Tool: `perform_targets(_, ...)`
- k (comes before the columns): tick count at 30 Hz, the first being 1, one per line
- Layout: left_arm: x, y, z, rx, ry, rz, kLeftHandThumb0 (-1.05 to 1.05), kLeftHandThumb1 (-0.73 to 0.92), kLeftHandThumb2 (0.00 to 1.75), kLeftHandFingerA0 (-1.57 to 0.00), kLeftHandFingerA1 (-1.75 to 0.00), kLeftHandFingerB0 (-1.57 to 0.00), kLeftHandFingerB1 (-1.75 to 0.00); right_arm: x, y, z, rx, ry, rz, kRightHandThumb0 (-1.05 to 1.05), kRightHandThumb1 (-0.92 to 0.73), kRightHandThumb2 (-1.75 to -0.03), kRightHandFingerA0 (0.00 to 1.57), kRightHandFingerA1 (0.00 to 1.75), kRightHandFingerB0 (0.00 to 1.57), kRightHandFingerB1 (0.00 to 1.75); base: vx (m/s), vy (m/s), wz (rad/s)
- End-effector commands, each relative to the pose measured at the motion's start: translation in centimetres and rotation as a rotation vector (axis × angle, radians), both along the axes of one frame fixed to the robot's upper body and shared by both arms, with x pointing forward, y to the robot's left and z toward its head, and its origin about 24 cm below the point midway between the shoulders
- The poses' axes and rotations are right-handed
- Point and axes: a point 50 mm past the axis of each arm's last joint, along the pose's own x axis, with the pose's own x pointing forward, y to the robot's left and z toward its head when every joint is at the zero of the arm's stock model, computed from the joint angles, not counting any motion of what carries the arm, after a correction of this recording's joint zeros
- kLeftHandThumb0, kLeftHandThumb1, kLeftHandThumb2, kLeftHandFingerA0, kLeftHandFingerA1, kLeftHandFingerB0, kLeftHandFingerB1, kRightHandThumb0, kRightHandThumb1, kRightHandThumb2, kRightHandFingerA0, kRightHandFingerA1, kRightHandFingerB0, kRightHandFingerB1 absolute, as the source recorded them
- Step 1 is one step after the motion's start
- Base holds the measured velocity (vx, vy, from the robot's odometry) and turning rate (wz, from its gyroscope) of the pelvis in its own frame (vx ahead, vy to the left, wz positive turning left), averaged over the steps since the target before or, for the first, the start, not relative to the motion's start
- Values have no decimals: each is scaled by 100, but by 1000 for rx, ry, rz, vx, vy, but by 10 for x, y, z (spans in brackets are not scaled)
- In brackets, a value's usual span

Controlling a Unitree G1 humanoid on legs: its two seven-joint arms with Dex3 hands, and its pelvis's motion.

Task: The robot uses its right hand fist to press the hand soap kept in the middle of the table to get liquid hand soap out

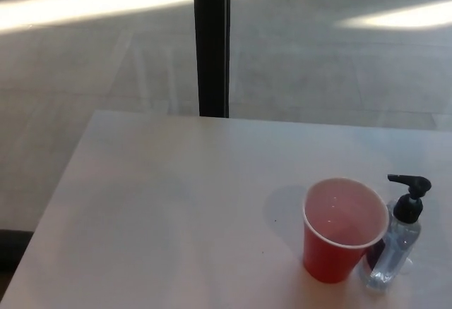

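Observation:
A clear hand soap bottle [395,251] with a black pump head [409,195] stands upright near the table's right front. Its spout points left, over a red cup [341,230] that stands right beside it and looks empty. Neither of my hands shows in the head view.
The pale table [176,210] reaches to the left and far edges. A black post [211,41] rises just behind the far edge. Beyond lies a grey floor with bright sunlit strips.

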Motion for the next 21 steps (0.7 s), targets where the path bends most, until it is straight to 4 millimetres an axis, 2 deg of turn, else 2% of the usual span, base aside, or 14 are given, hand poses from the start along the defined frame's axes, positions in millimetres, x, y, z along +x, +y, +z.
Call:
perform_targets(1, -5, 10, 8, 37, -3, 17, -37, 44, 107, -77, -90, -56, -78, 3, 34, -9, -93, 122, 201, -14, -56, -123, 101, 175, 80, 138, 0, 0, 0)
perform_targets(2, -5, 10, 8, 37, -3, 17, -37, 46, 100, -78, -96, -55, -81, 5, 39, -13, -117, 155, 209, -15, -60, -121, 101, 175, 78, 142, 0, 0, 0)
perform_targets(4, -5, 10, 8, 31, -6, 22, -37, 46, 99, -77, -96, -55, -81, 6, 43, -18, -114, 189, 217, -14, -60, -120, 101, 175, 79, 140, 0, 0, 0)
perform_targets(5, -5, 10, 8, 31, -11, 23, -38, 41, 106, -78, -91, -57, -79, 7, 45, -21, -113, 201, 233, -14, -61, -119, 100, 175, 78, 140, 0, 0, 0)
perform_targets(7, -5, 10, 8, 34, -9, 18, -37, 42, 106, -79, -92, -57, -79, 7, 47, -24, -126, 214, 246, -14, -60, -122, 101, 175, 77, 140, 0, 0, 0)
perform_targets(8, -3, 9, 8, 38, -11, 23, -37, 46, 99, -77, -97, -53, -81, 7, 48, -25, -123, 218, 264, -13, -57, -125, 102, 175, 72, 150, 0, 0, 0)
perform_targets(9, -3, 9, 8, 41, -7, 22, -36, 46, 99, -77, -96, -53, -81, 8, 50, -27, -127, 221, 283, -12, -57, -127, 102, 175, 71, 151, 0, 0, 0)
perform_targets(10, -2, 9, 8, 42, -8, 19, -37, 43, 107, -78, -91, -55, -78, 8, 52, -31, -128, 233, 301, -12, -57, -125, 102, 175, 72, 150, 0, 0, 0)
perform_targets(12, -2, 9, 8, 36, -15, 31, -37, 43, 106, -80, -92, -54, -77, 8, 55, -38, -137, 256, 322, -11, -57, -125, 101, 175, 72, 150, 0, 0, 0)
perform_targets(13, -3, 9, 8, 38, -10, 22, -36, 47, 97, -75, -97, -53, -81, 7, 57, -42, -143, 268, 327, -12, -56, -126, 101, 175, 73, 151, 0, 0, 0)
perform_targets(17, -2, 9, 8, 36, -15, 27, -36, 47, 99, -77, -96, -51, -79, 8, 59, -50, -146, 289, 344, -15, -54, -128, 100, 175, 71, 154, 0, 0, 0)
perform_targets(18, -2, 9, 7, 35, -9, 28, -37, 43, 105, -78, -90, -55, -78, 8, 59, -53, -148, 296, 346, -15, -54, -128, 100, 175, 71, 152, 0, 0, 0)
perform_targets(21, -2, 9, 8, 34, -9, 23, -38, 43, 107, -75, -89, -53, -76, 8, 59, -56, -145, 306, 348, -16, -57, -124, 101, 175, 72, 150, 0, 0, 0)
